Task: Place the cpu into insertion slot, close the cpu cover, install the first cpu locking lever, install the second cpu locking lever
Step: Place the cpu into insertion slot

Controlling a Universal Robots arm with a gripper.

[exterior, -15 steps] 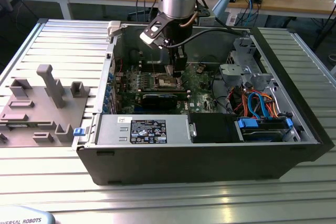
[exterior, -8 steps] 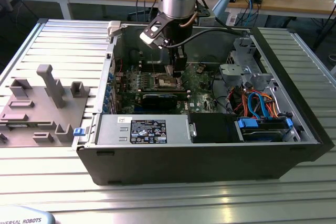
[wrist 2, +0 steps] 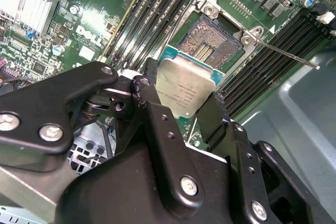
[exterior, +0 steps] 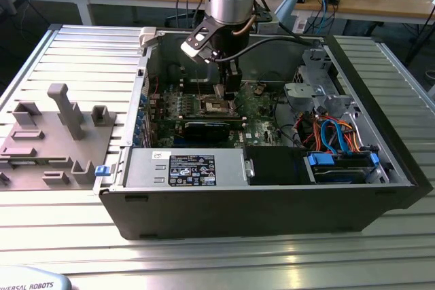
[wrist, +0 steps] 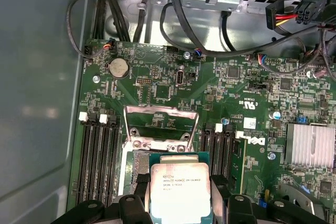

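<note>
Exterior view: case (exterior: 272,198) on table (exterior: 81,236); pincer (exterior: 226,95) holds cpu (exterior: 219,92).

A ribbed metal tabletop (exterior: 204,263) fronts cluttered wooden desks (exterior: 401,8).

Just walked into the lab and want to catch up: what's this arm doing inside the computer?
The arm's gripper is shut on the cpu, holding it over the open insertion slot on the green motherboard inside the open computer case. The chip is not seated yet, and the cpu cover stands raised at the slot's edge.
</note>
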